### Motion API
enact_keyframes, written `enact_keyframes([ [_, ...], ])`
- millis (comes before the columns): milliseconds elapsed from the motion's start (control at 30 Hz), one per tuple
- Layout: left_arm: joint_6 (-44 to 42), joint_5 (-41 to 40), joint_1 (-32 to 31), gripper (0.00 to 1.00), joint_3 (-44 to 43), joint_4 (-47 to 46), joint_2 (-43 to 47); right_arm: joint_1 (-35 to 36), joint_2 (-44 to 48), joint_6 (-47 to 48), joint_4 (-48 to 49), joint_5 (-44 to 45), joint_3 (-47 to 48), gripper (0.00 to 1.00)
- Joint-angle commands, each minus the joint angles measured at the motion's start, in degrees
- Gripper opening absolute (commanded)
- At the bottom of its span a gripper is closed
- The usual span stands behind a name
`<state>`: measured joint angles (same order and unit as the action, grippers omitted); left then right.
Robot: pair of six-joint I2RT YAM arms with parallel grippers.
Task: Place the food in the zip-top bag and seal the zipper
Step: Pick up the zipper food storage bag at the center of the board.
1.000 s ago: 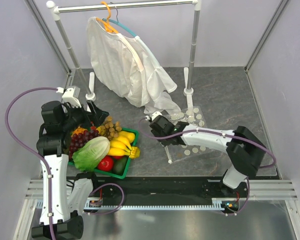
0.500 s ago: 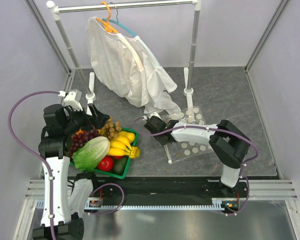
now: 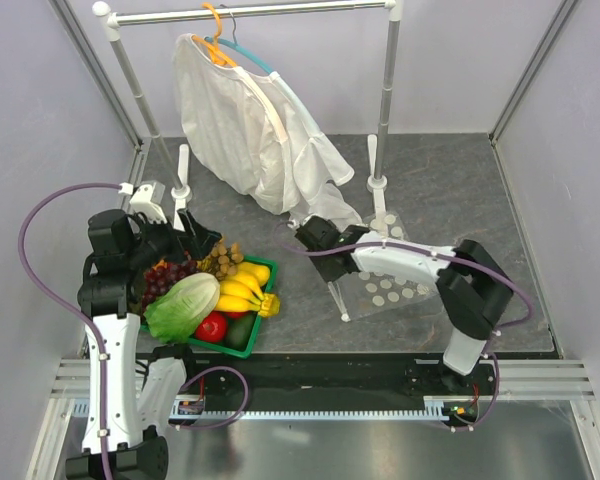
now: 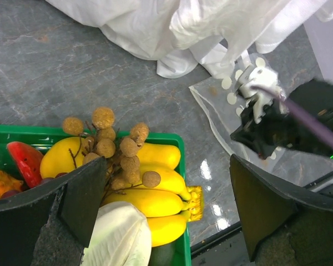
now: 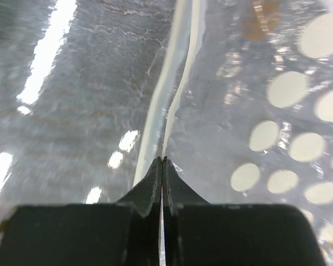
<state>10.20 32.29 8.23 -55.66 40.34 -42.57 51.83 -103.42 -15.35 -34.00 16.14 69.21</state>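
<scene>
The clear zip-top bag (image 3: pixel 392 285) with white dots lies flat on the grey table, right of the basket. Its zipper (image 3: pixel 338 303) is the thin white strip along the bag's left edge. My right gripper (image 3: pixel 332 279) is shut on that zipper strip (image 5: pixel 176 91), fingertips pinched together at the bag's (image 5: pixel 255 111) edge. The food sits in the green basket (image 3: pixel 250 343): a purple grape bunch (image 3: pixel 165 277), a tan berry bunch (image 3: pixel 220 258) and a red round fruit (image 3: pixel 212 326). My left gripper (image 3: pixel 197 243) hangs open above the tan berries (image 4: pixel 119 149), holding nothing.
A lettuce head (image 3: pixel 183 305) and yellow bananas (image 3: pixel 242 290) fill the basket's middle and right. A white garment (image 3: pixel 250 130) hangs from a rack; its sleeve drapes onto the table just behind the bag. The rack's posts (image 3: pixel 378 170) stand behind.
The right gripper has closed on the bag's zipper edge after sitting half open, and its arm has shifted slightly back. The left arm has hardly moved.
</scene>
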Motion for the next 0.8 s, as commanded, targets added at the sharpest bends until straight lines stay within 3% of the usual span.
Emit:
enact_keyframes([
  [0, -1.93, 6.62, 0.12, 0.98, 0.46, -1.49, 1.96, -2.96, 11.29, 2.34, -4.58, -7.52, 3.65, 0.0],
  [167, 3.4, 16.27, 0.12, 0.94, 4.32, -2.89, 3.8, -8.67, 23.77, 3.84, -5.03, -15.15, 1.72, 0.0],
  [300, 12.11, 23.25, -0.84, 0.93, 14.14, -14.01, 5.83, -9.65, 30.1, 0.16, -1.34, -22.44, -1.43, 0.0],
  [433, 15.29, 20.28, -7.59, 0.93, 16.64, -19.06, 3.81, -9.65, 32.31, -9.77, 4.19, -27.74, -6.89, 0.0],
  [567, 15.11, 9.3, -22.88, 0.92, 16.72, -21.25, -0.23, -9.73, 30.21, -13.12, 7.36, -28.18, -6.81, 0.0],
  [767, 19.77, 5.34, -29.92, 0.9, 16.55, -27.5, -9.1, -9.73, 27.92, -18.22, 9.38, -29.68, -6.63, 0.0],
])
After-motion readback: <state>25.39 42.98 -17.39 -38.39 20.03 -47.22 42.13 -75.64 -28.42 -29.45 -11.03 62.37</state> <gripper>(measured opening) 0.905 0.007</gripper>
